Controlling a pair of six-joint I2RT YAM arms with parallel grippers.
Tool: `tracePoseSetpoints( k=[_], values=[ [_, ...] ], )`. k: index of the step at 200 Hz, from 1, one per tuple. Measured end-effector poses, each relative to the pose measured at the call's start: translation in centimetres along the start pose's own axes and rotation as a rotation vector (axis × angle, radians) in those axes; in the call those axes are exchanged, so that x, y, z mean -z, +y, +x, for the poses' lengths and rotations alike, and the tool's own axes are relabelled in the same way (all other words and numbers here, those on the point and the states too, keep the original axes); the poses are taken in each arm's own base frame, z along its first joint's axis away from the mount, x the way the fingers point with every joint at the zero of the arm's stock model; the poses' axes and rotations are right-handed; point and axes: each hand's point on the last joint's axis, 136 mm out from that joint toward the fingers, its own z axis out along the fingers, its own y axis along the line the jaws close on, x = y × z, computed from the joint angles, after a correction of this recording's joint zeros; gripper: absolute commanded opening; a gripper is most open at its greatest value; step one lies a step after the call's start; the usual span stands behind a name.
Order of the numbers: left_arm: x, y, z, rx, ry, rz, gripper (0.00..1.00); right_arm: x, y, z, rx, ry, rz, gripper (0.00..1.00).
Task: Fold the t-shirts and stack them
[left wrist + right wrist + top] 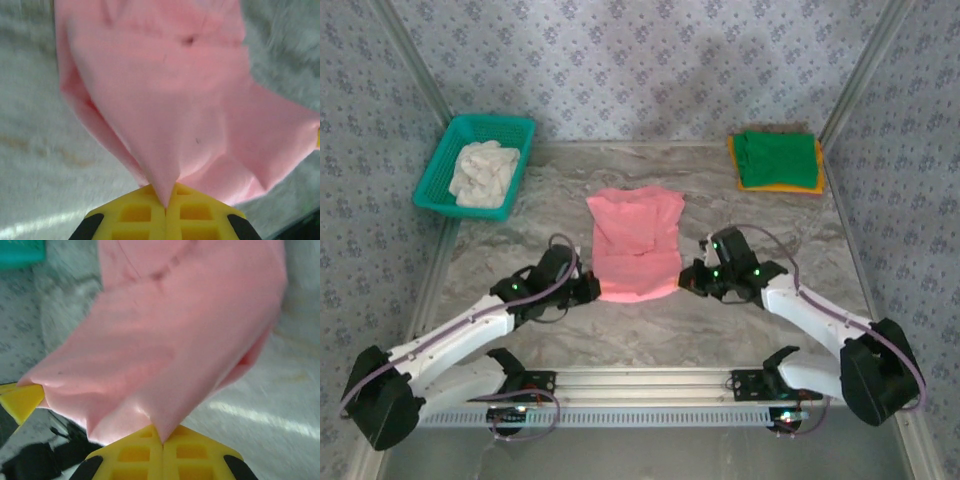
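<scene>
The salmon-pink t-shirt (635,243) lies partly folded in the middle of the table, its near edge lifted. My left gripper (590,287) is shut on the shirt's near left corner; in the left wrist view the pink cloth (165,115) runs to a point pinched between the yellow fingers (135,212). My right gripper (688,280) is shut on the near right corner, the pink cloth (175,340) pinched between its yellow fingers (195,452). A folded green t-shirt (777,158) lies on an orange-yellow one (780,188) at the back right.
A teal mesh basket (438,165) holding white cloth (485,173) stands at the back left. The marbled table (520,230) has patterned walls around it. The left gripper's yellow tip (20,400) appears at the left edge of the right wrist view.
</scene>
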Motion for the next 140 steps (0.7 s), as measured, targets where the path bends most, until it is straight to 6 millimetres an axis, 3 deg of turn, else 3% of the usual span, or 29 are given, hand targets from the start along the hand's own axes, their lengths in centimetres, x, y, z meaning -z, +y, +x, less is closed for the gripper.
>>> tracePoseSetpoints(
  k=[24,71,101,140],
  values=[
    [-1.2,-0.3,-4.9,0.007,-0.037,-0.008,0.00,-0.5,1.2,-5.0,0.012,-0.048,0.016,0.00],
    [-4.0,-0.2,-11.9,-0.031,-0.043,-0.008,0.00,-2.4,2.5,-13.9,0.039,-0.115,0.032,0.00],
    [-6.4,1.2,-15.4,-0.043,-0.035,-0.029,0.00,-4.2,1.8,-17.8,0.023,-0.135,0.048,0.00],
    [-8.5,1.9,-19.0,-0.074,-0.027,-0.032,0.00,-6.1,0.6,-20.8,-0.005,-0.138,0.069,0.00]
  ],
)
